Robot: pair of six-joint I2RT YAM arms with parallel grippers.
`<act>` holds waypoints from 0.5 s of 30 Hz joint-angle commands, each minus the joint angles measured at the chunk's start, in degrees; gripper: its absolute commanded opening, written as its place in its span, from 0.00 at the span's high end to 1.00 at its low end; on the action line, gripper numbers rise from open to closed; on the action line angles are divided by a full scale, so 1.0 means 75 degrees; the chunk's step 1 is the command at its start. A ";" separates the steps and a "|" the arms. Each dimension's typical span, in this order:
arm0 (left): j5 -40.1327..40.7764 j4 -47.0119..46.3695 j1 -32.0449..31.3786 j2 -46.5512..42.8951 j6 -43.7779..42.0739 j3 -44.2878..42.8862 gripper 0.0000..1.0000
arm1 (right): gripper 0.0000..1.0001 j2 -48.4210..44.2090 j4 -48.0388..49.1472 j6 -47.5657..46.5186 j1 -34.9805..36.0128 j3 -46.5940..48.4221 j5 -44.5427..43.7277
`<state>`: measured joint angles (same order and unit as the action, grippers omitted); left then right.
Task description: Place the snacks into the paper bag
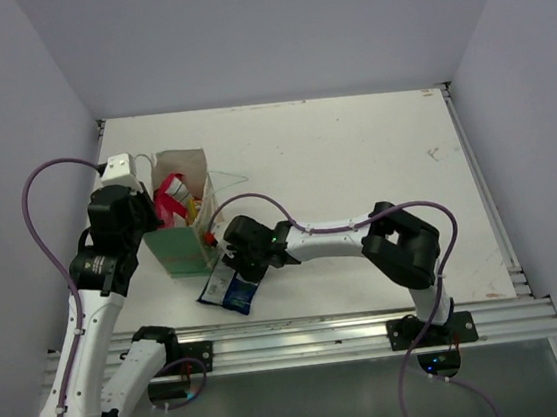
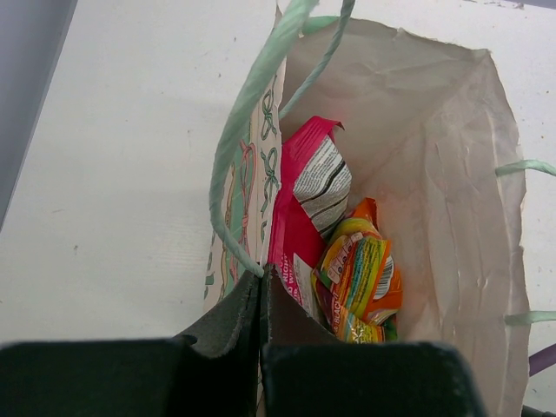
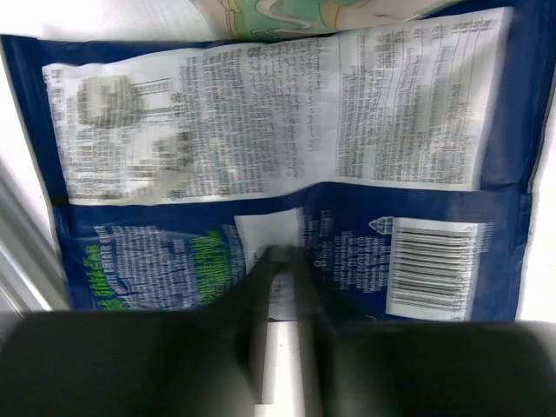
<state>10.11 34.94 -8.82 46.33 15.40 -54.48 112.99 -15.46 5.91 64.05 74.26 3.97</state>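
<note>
Bright, even light, faint shadows; right wrist view seems blurred throughout

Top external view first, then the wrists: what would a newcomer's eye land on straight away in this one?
The mint-green paper bag stands left of centre, its side wall pinched by the shut left gripper, with a magenta packet and an orange packet showing inside. Next comes the blue-and-white packet, lying flat on the table by the bag's near corner, with the right gripper slightly open at its edge.
</note>
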 commanded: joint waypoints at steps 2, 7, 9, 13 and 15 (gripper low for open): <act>-0.0035 -0.0030 -0.0090 -0.0095 -0.0084 -0.0002 1.00 | 0.57 0.0159 -0.0786 0.0055 0.0120 -0.0584 -0.0409; -0.0070 -0.0076 -0.0101 -0.0095 -0.0073 0.0033 1.00 | 0.01 -0.0591 -0.0633 -0.0014 0.0132 -0.0714 -0.0821; -0.0117 -0.0076 -0.0101 -0.0083 -0.0073 0.0033 1.00 | 0.01 -0.0593 -0.0680 -0.0062 0.0132 -0.0644 -0.0857; -0.0082 -0.0065 -0.0101 -0.0095 -0.0084 0.0022 1.00 | 0.01 -0.0020 -0.0903 -0.0214 0.0132 -0.0270 -0.0553; -0.0047 -0.0041 -0.0101 -0.0095 -0.0096 -0.0002 1.00 | 0.01 0.0472 -0.0961 -0.0202 0.0132 -0.0152 -0.0202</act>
<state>10.04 34.87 -9.15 46.06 15.40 -54.48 110.80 -17.69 5.15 65.56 72.38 0.91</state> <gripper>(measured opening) 0.012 0.987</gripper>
